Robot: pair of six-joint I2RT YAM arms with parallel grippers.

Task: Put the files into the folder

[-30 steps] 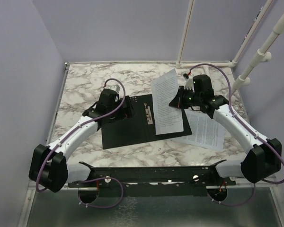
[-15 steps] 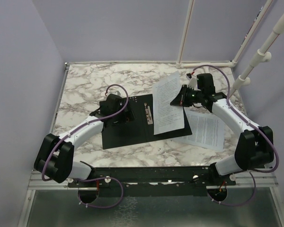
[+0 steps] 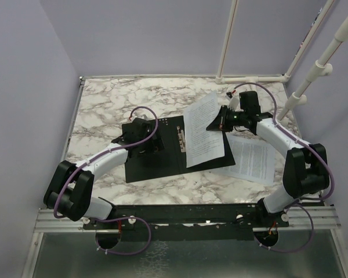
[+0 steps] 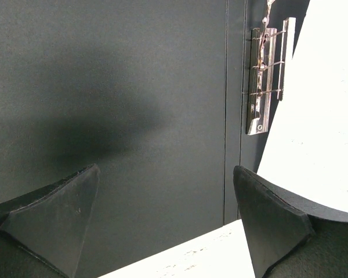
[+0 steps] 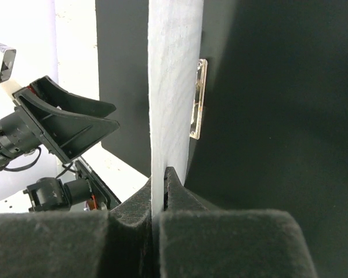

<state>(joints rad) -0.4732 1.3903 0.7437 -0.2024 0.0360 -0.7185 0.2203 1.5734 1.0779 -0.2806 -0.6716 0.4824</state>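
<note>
Right gripper (image 5: 162,174): shut tight on the right edge of one paper sheet (image 3: 203,130); the sheet's edge stands thin between the two pads.
Held sheet: lifted at the pinched edge and sloping down leftward over the right half of the folder (image 3: 156,156); its left edge ends just beside the clip (image 3: 181,138).
Left gripper (image 4: 165,191): jaws spread wide with nothing between them, low over the folder's left half; I cannot tell if the fingers touch it.
Folder: lying open and flat, black inside faces up, on the marble table (image 3: 104,98).
Clip: shiny metal, running along the folder's middle fold.
Second sheet (image 3: 252,159): flat on the table just right of the folder, below the right gripper, a strip of black folder between it and the held sheet's lower right corner.
</note>
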